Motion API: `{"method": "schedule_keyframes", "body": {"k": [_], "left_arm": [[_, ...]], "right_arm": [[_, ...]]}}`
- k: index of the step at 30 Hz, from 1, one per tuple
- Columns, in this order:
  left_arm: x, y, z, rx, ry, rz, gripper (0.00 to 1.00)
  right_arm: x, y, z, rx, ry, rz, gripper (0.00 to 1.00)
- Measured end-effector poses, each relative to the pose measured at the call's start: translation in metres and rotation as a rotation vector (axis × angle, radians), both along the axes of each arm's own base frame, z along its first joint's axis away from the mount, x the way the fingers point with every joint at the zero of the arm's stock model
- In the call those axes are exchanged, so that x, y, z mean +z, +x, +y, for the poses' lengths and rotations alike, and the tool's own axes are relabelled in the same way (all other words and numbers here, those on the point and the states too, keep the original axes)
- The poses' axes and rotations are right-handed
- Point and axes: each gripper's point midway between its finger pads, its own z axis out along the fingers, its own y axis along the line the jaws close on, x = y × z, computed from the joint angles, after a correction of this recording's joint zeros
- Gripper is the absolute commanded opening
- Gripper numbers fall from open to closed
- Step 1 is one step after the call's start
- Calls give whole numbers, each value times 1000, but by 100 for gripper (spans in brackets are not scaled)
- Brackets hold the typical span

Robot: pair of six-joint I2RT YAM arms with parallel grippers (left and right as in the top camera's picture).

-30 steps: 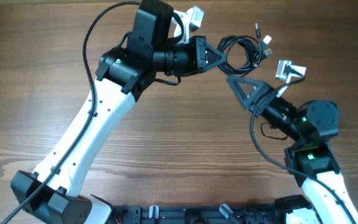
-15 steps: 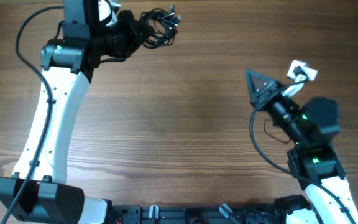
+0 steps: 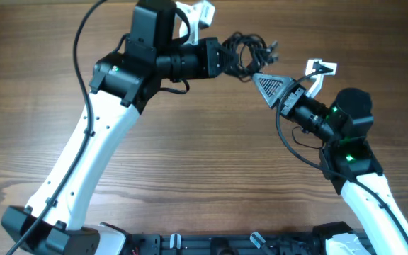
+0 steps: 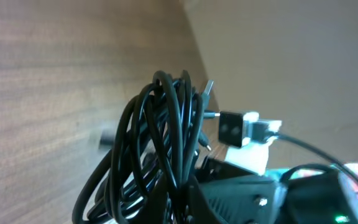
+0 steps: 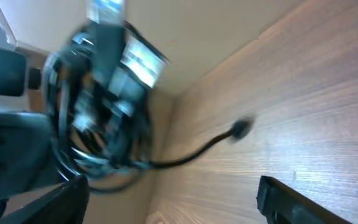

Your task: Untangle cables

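Clamps the cables [image 3: 250, 51] as one bunched knot in the closed left gripper [image 3: 227, 59], with loops and small plug ends sticking out past its tip over the desk [image 3: 190, 142]. Holds the right gripper [image 3: 264, 81], jaws spread wide, just beside the knot on its near side, pointing toward it.

cables [image 4: 166, 155] glossy black plastic sheath; table [image 3: 211, 177] matt wood grain; left arm [image 3: 83, 163] smooth white plastic

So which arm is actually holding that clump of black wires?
The left arm, the long one from the lower left: the cables hang bunched in its jaws. The right arm has its jaws open.
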Motion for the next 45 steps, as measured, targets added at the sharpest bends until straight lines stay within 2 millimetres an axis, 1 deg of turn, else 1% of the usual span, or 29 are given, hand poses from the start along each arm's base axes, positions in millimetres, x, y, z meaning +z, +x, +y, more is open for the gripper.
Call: {"method": "schedule_keyframes", "body": {"k": [1,3,6,7,8,10,12,16,18,19,21,22,23,24,25,27,31,33,34,35,36,37,38,39,41,42,43,44,45], "left_arm": [[8,3,5,24,-21,-7,4],[19,4,13,58,-49,0,4],[27,0,11,54,-97,36,4],[30,-1,10,59,-119,60,4],[31,-1,10,69,-137,89,4],[33,-1,11,94,-178,163,4],[35,0,13,116,-205,216,4],[35,-2,12,139,-239,297,4],[36,-5,11,130,-253,326,4],[37,-6,10,125,-260,340,4],[38,-9,9,116,-272,365,4],[42,-11,7,94,-288,367,4],[45,-14,5,72,-302,377,4],[47,-16,4,62,-308,385,4],[48,-18,3,53,-312,390,4],[49,-20,2,40,-318,401,4],[49,-19,4,43,-319,401,4],[44,-10,14,88,-299,377,4],[28,1,28,188,-241,375,15],[12,13,46,292,-170,352,30],[2,19,55,348,-116,329,62],[-8,27,67,417,-55,299,72],[-17,33,80,483,9,275,94],[-24,38,92,545,66,252,100],[-34,45,115,633,184,190,100],[-39,46,124,653,249,157,96],[-41,46,129,653,290,133,93],[-41,46,128,633,304,114,98],[-34,46,116,556,279,75,100]], "right_arm": [[1,0,0,-3,9,6,99],[1,0,0,-5,21,19,100],[1,4,-1,-22,63,51,99],[7,8,0,-23,64,12,99],[14,12,-1,-22,26,-76,98],[21,14,-3,-24,-73,-208,90],[29,16,-3,-17,-176,-356,89],[52,13,-1,-3,-280,-582,87],[55,12,-1,-4,-313,-632,79],[56,12,-1,-4,-326,-650,79],[57,14,0,-4,-339,-678,67],[54,16,0,-1,-341,-672,56],[50,20,1,1,-341,-667,41],[47,23,2,2,-336,-660,34],[47,25,2,0,-328,-668,19],[49,26,2,-4,-315,-665,4],[54,25,2,-12,-280,-654,5],[61,22,0,-23,-246,-639,5],[77,13,-4,-48,-213,-648,5],[93,1,-8,-66,-184,-659,5],[103,-8,-12,-84,-165,-662,4],[110,-13,-15,-99,-154,-666,5],[124,-25,-19,-115,-128,-678,5],[140,-35,-21,-125,-99,-702,5],[160,-42,-24,-137,-53,-710,4],[179,-46,-27,-146,-20,-719,4],[193,-47,-28,-151,-6,-716,4],[213,-49,-29,-154,14,-719,4],[233,-50,-28,-149,40,-733,5]]}}
